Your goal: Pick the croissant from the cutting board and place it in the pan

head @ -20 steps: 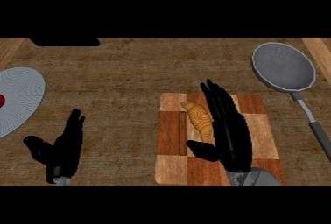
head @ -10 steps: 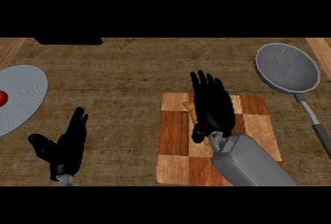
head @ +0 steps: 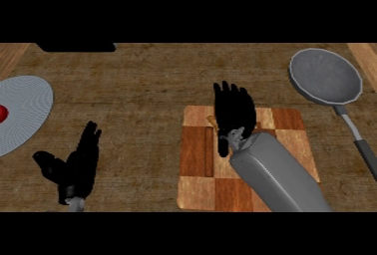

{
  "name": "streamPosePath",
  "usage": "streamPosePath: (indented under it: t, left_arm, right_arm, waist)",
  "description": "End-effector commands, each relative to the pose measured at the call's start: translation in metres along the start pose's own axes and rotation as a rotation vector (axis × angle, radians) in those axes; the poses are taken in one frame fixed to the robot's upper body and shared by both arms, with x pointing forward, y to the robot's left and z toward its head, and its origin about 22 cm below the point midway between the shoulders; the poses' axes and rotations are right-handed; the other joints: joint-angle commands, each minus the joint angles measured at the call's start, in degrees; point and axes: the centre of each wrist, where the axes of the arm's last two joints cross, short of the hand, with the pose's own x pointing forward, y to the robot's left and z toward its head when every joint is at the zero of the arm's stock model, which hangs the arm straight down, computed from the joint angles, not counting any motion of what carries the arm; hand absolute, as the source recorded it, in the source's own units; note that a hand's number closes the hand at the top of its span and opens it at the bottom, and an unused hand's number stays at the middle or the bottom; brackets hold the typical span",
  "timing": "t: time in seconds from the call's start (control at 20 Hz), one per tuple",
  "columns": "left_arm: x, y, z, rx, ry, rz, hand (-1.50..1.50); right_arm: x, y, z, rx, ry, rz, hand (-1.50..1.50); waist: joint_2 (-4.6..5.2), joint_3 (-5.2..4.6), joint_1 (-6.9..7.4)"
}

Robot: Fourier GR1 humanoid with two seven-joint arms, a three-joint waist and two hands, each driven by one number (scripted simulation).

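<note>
Since half a second ago my black right hand (head: pixel 234 113) has slid further up the checkered wooden cutting board (head: pixel 197 167) and now covers the golden croissant (head: pixel 212 120), leaving one sliver showing. Its fingers lie straight, close together. My left hand (head: pixel 80 162) rests open, lower left. I see the round grey metal pan (head: pixel 324 74) well apart, upper right.

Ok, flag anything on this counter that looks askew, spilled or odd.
Nothing stands out. The cutting board lies flat, the pan sits upright at the right, and nothing is spilled. The right hand covers most of the croissant, so its condition cannot be judged.
</note>
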Motion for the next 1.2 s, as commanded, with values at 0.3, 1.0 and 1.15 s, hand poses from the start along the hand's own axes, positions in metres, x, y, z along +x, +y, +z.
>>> streamPosePath:
  t: [0.3, 1.0, 1.15]
  left_arm:
    - [-0.024, -0.006, 0.019, 0.021, 0.087, 0.013, 0.00]
    - [-0.014, -0.009, -0.003, 0.004, 0.086, 0.000, 0.00]
    - [-0.006, 0.012, -0.001, 0.010, 0.071, 0.003, 0.00]
  right_arm:
    - [-0.019, 0.008, 0.001, 0.150, 0.025, 0.050, -1.50]
    - [-0.012, 0.056, -0.005, 0.036, 0.011, 0.038, -1.50]
    - [-0.049, 0.041, -0.032, 0.058, 0.019, -0.014, -1.50]
  waist:
    - [0.20, -0.51, -0.48]
    - [0.38, -0.50, -0.41]
    - [0.40, -0.49, -0.12]
